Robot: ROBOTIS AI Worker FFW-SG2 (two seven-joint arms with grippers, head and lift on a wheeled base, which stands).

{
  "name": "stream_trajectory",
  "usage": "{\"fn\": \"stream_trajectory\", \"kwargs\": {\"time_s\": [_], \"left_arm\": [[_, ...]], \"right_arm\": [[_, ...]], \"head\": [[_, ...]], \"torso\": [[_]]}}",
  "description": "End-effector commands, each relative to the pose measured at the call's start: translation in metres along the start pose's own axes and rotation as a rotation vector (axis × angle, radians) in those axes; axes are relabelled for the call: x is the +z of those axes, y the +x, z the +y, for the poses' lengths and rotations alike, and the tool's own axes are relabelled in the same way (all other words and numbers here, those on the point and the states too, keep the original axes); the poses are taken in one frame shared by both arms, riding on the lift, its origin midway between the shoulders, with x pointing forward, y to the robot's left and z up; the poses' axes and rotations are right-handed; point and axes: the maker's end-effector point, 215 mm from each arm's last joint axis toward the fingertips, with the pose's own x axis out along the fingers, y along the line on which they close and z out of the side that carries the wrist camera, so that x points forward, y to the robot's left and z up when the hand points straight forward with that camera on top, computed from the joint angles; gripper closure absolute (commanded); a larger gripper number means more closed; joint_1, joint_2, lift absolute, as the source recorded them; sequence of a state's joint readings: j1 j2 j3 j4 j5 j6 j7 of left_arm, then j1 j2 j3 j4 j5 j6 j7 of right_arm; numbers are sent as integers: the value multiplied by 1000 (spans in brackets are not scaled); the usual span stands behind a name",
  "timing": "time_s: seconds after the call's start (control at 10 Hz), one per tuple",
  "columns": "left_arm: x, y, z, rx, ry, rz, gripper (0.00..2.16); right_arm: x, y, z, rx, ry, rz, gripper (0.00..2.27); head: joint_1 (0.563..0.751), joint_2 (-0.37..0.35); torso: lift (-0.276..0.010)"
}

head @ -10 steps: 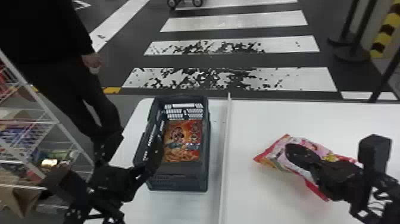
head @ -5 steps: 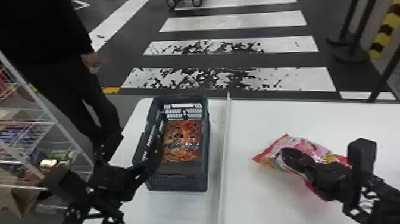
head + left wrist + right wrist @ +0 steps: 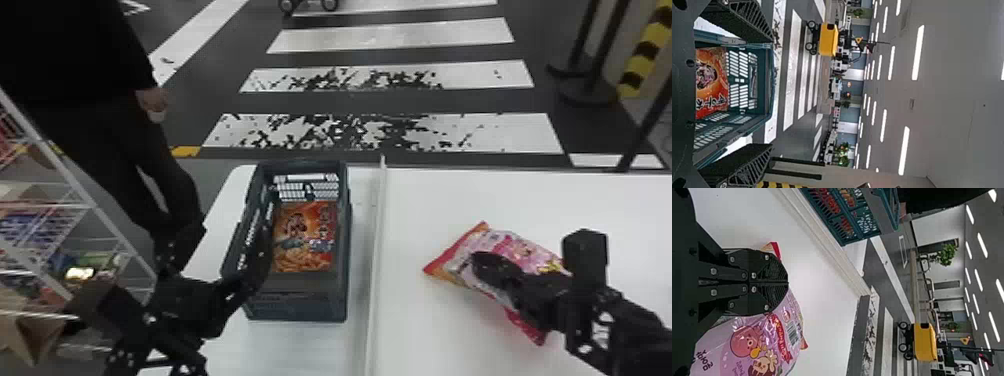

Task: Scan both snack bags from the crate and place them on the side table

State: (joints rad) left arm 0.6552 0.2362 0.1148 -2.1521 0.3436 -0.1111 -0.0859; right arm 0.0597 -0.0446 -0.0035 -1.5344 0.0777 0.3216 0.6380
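Crossing stripes run wide over the dark floor out front, and up against them sits the big white table, a raised white strip splitting it. Off to the left stands the wire rack, shelves loaded with packets, and way out on the floor it's a yellow cart! Down to the crate, dark blue-green, slatted, upright on the table left of that strip.

Now the grippers: the left gripper is at the crate's left side, its fingers spread wide with the crate in view between them, and nothing in their grasp. Across the strip, the right gripper is right over the pink snack bag, its fingers drawn together, tip against tip. Is it pinching the wrapper? Can't tell from here! That pink bag is over at the table's right part, well apart from the crate, reaching out from under the gripper on both sides. And the orange snack bag? It's inside the crate, printed face up, between the walls.
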Motion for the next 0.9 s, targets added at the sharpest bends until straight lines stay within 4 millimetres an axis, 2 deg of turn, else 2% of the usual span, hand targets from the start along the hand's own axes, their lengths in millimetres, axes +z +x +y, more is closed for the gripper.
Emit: {"fn": "stream_trajectory", "kwargs": {"time_s": [0.0,0.3,0.5,0.8], "left_arm": [[0,0,0,0,0,0,39],[1,1,-1,-4,0,0,39],[0,1,-1,-5,0,1,39],[0,2,-1,-6,1,3,43]], "right_arm": [[-2,2,-12,-28,7,6,2128],[-8,-4,-39,-96,8,20,2128],[-11,-14,-66,-160,27,21,2128],[-17,-25,-91,-231,45,29,2128]], "head": [[695,182],[695,155],[695,136],[695,85]], "torso": [[-98],[-98],[-98],[-98]]}}
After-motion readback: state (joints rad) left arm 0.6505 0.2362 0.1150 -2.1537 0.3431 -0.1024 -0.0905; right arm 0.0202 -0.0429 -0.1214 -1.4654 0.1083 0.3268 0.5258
